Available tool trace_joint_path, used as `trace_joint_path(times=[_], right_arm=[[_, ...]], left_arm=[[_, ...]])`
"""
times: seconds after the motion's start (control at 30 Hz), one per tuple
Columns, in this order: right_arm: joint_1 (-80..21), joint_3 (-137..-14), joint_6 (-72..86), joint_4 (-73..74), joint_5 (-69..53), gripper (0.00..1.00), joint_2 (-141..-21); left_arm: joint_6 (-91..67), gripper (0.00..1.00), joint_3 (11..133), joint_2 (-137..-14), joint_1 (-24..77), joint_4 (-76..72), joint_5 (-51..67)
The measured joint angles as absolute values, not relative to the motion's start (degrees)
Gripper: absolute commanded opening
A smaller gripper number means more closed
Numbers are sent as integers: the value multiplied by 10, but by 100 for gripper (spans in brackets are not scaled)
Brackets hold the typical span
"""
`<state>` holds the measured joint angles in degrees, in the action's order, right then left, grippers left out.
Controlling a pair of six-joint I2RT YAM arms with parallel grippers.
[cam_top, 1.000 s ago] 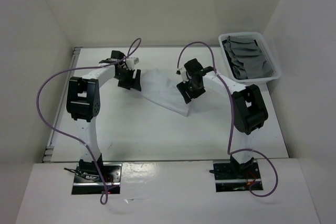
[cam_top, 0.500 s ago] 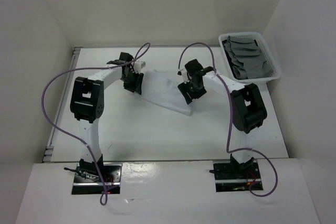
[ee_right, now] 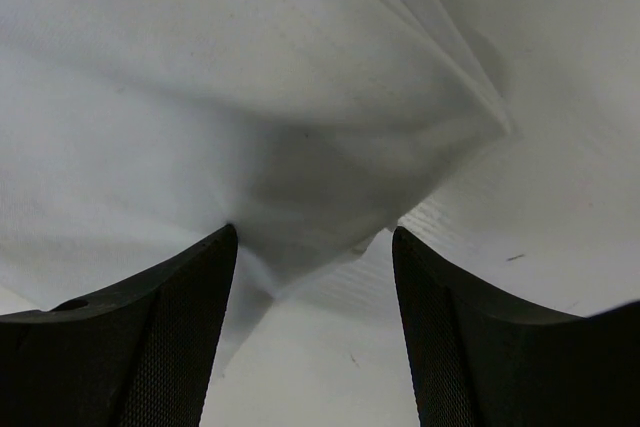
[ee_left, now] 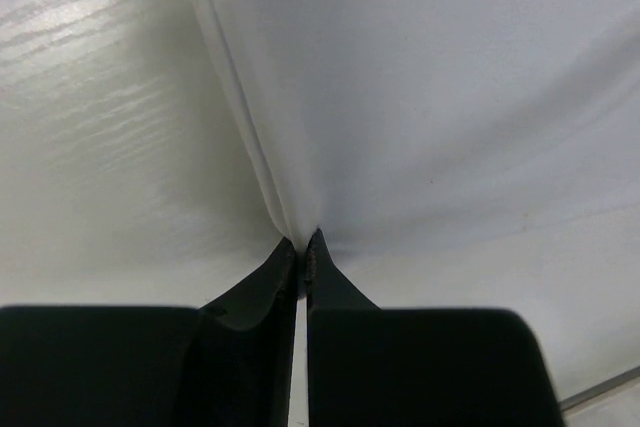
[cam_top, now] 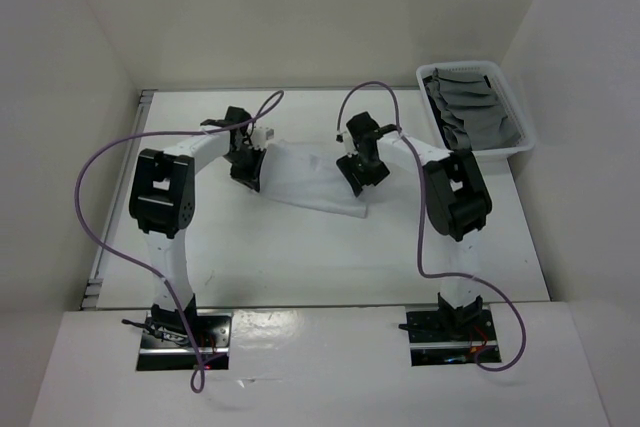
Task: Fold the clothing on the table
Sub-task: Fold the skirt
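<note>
The left gripper (cam_top: 247,165) is clamped tight on the thin, soft white fabric garment (cam_top: 312,179). In its wrist view the two black fingers (ee_left: 255,292) meet on a raised ridge of cloth. The hem runs away ahead of the tips, and the large white matte rectangular desk (cam_top: 300,257) lies bare to their left.

The right gripper (cam_top: 358,173) has its jaws apart over the garment's other end. A rumpled, layered corner lies between and just ahead of its fingers (ee_right: 170,327), and nothing is pinched there yet. The garment rests on the desk, spread between the two grippers.

The step in hand looks like securing the second hold before lifting for a fold. The right gripper should probably come down until its tips reach the desk, so that they take every layer of that corner and not just the top sheet. Both ends should then rise together and evenly, taut but without a tug, since the left gripper's bite on the ridge looks shallow and could slip.
</note>
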<state>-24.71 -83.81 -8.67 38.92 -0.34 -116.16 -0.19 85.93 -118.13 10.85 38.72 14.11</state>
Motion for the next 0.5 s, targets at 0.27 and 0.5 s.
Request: trace_joint_path(times=[0.27,0.5], right_arm=[[-246,-873,-83,390,11,57,-1190],[-231,-938,-78,388,24,22,-1233]], left_arm=[[0,0,846,-1178,107,412,189],[0,0,831,-1173,107,419,231]])
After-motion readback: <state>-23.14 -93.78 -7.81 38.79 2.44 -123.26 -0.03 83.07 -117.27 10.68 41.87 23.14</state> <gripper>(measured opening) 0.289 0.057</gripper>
